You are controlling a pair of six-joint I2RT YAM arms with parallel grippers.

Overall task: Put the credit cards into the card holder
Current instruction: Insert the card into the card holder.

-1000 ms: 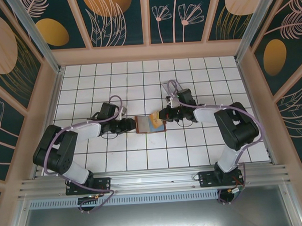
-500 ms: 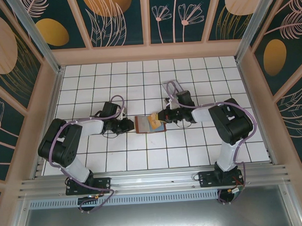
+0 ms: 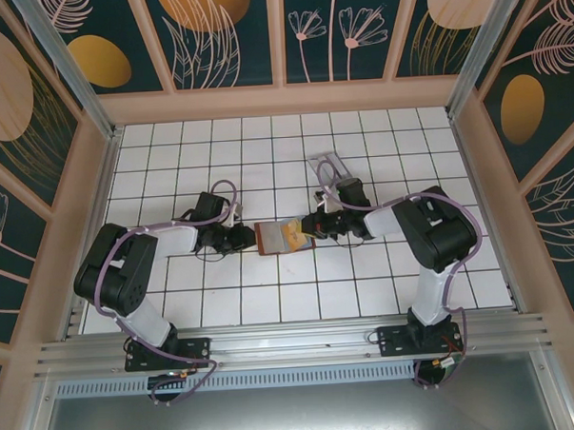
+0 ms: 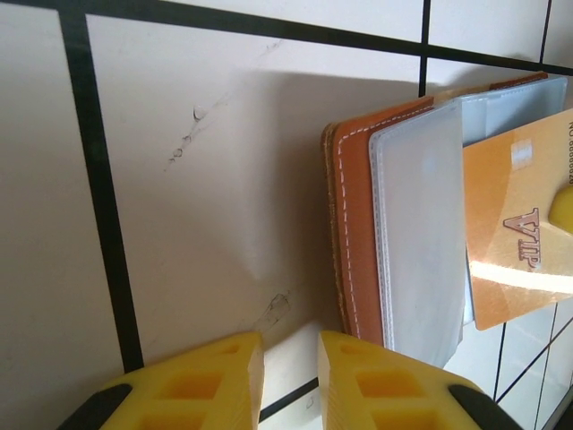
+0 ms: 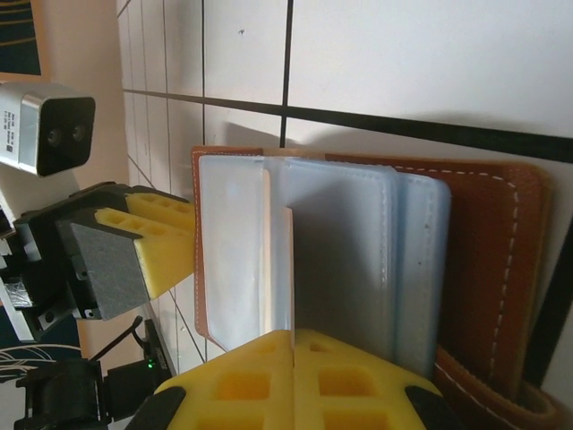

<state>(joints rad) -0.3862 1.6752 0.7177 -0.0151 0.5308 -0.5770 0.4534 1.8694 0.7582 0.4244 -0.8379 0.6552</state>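
The card holder (image 3: 269, 238) lies open on the tiles, brown leather (image 4: 351, 242) with clear sleeves (image 4: 417, 242) facing up. My right gripper (image 5: 294, 336) is shut on an orange credit card (image 4: 515, 233) marked VIP, which rests over the sleeves. In the right wrist view this card (image 5: 290, 269) shows edge-on. My left gripper (image 4: 291, 345) sits at the holder's left edge. Its jaws are open by a narrow gap with nothing between them, and one finger (image 4: 376, 376) is close to the leather rim. In the top view the left gripper (image 3: 240, 238) and the right gripper (image 3: 309, 231) flank the holder.
A clear greyish tray (image 3: 328, 164) lies on the tiles behind the right arm. The left gripper's yellow fingers (image 5: 157, 242) show beyond the holder in the right wrist view. Wooden walls close in the tiled floor (image 3: 272, 301) on three sides.
The left gripper's jaws have narrowed beside the holder. The right gripper has brought the card lower over the open holder.
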